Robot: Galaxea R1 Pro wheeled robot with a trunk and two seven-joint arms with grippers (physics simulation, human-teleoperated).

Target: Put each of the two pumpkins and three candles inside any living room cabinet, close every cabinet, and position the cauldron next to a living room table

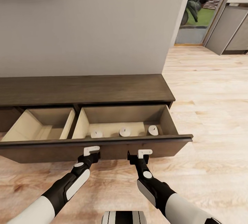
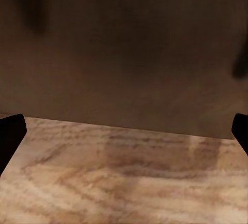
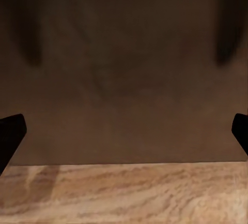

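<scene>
So, cabinet (image 1: 86,89) with both drawers pulled out, three candles (image 1: 124,132) lined up in the right one, left pincer (image 1: 92,154) and right pincer (image 1: 138,156) both spread wide, empty, near the drawer front (image 1: 113,150), wood floor (image 1: 206,114) below

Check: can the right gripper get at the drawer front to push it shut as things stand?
Probably yes. The right gripper sits right at the open drawer front, fingers spread, nothing between them. Three candles lie low inside, clear of the front.
</scene>
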